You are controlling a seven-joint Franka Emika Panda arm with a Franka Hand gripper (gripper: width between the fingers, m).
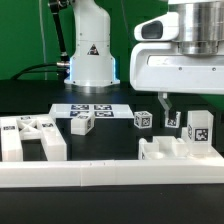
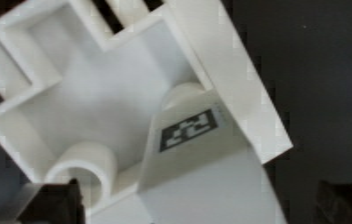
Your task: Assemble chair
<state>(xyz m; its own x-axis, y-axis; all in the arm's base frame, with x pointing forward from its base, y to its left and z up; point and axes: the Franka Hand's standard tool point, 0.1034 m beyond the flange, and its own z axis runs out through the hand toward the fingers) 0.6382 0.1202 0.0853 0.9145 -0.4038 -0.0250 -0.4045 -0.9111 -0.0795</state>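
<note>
The chair lies in loose white parts. A chunky part with a tagged upright post and a slotted base sits at the exterior view's right. My gripper hangs right over it, open. In the wrist view this white part fills the picture, its square tag on the side of the post. My gripper straddles it with the dark fingertips far apart, and a dark gap shows on one side. Nothing is gripped. Other tagged parts lie at the left, with two small tagged blocks in the middle.
A long plain white rail runs along the front of the black table. The marker board lies flat behind the small blocks. The arm's white base stands at the back, with a green backdrop behind it.
</note>
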